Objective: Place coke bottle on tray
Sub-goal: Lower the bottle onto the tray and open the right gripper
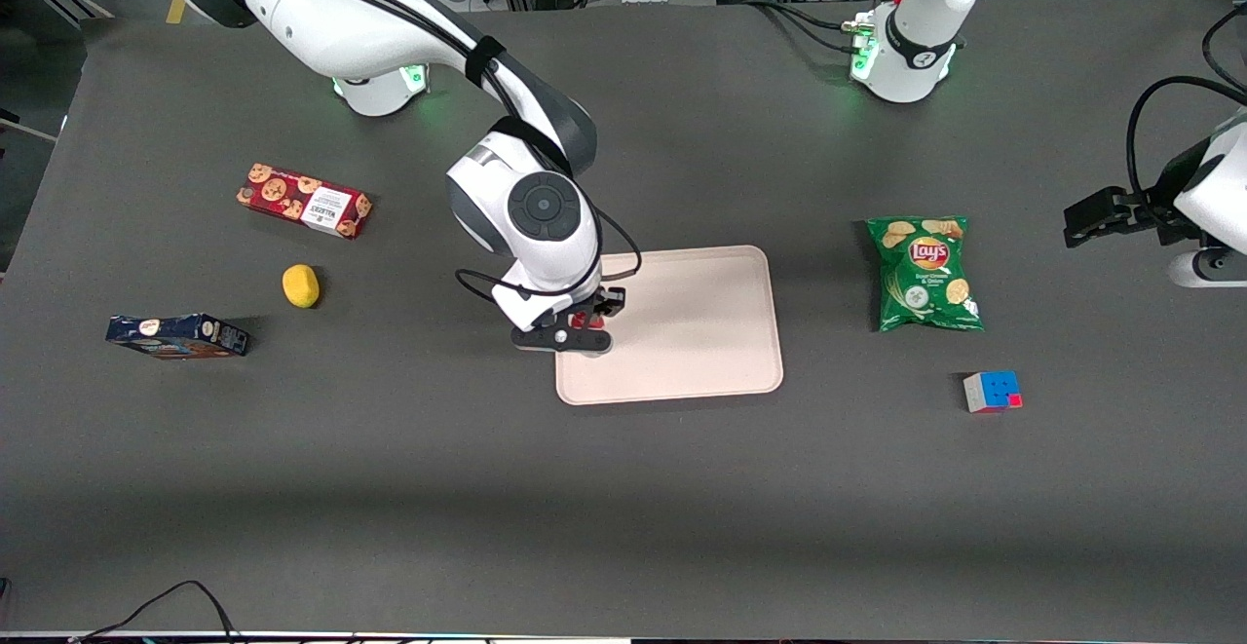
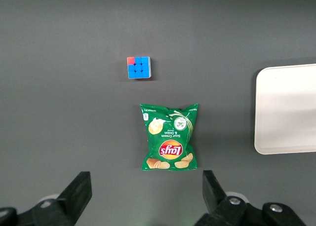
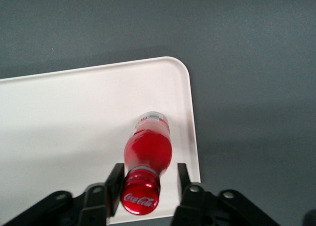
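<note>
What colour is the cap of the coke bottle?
Red with white lettering, clearest in the right wrist view: coke bottle stands between the gripper fingers, over the tray.

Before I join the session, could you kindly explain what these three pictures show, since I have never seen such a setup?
These are robot arms on a dark table. One picture looks down from the front; the other two come from cameras on each arm's wrist. The working arm's gripper is above the pale tray, near its edge toward the working arm's end. In its wrist picture the gripper has a finger on either side of the neck of a coke bottle, though whether they grip it is unclear. Also on the table: a chips bag, a puzzle cube, a lemon, a red cookie box and a dark blue box.
</note>
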Action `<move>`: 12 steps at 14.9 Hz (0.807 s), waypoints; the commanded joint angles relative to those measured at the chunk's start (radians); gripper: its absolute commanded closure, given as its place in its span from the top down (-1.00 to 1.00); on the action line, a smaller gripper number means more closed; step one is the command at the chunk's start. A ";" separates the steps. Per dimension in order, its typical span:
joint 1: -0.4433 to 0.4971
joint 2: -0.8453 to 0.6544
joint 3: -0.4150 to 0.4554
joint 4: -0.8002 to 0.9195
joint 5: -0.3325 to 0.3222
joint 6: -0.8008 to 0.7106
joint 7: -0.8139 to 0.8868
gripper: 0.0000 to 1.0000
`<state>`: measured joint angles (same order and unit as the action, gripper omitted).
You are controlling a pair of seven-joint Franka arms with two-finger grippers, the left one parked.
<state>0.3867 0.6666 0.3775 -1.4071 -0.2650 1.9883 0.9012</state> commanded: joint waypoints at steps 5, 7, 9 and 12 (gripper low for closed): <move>-0.044 -0.094 0.008 -0.007 -0.025 0.007 0.035 1.00; -0.100 -0.201 0.008 -0.059 -0.023 0.007 0.022 1.00; -0.172 -0.321 0.008 -0.128 -0.017 0.010 -0.066 1.00; -0.303 -0.487 -0.012 -0.226 0.123 0.011 -0.308 1.00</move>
<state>0.1966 0.3647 0.3745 -1.4764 -0.2543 1.9825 0.7751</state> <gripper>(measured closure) 0.000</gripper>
